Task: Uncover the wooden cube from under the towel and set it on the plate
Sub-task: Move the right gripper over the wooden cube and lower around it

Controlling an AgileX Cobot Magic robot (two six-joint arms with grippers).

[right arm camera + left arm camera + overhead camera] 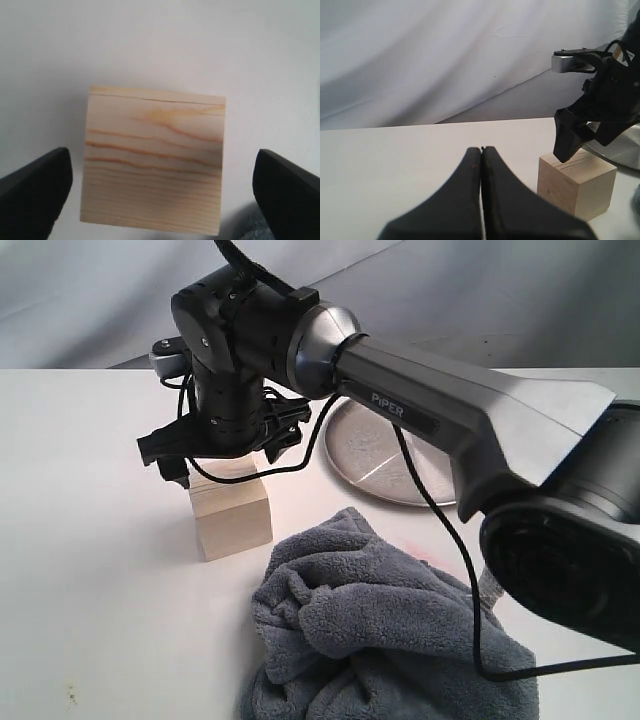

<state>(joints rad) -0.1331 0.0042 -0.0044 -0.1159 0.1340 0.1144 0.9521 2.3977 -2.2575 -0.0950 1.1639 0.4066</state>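
Hovering the right gripper (228, 456) straight over the pale tan wooden cube (232, 515), jaws spread wide either side and not touching it, so I reckon uncovering's done and I'm on the grab: the cube sits bare around the middle of the white table (90, 570), fluffy blue-grey fleece towel (370, 640) bunched by the near edge. Next I'd drop down, pinch its side faces, then lift it over to the shiny round silver metal plate (365, 455) toward the far edge. Left gripper (481, 190) is parked up high, jaws pressed together, holding nothing.
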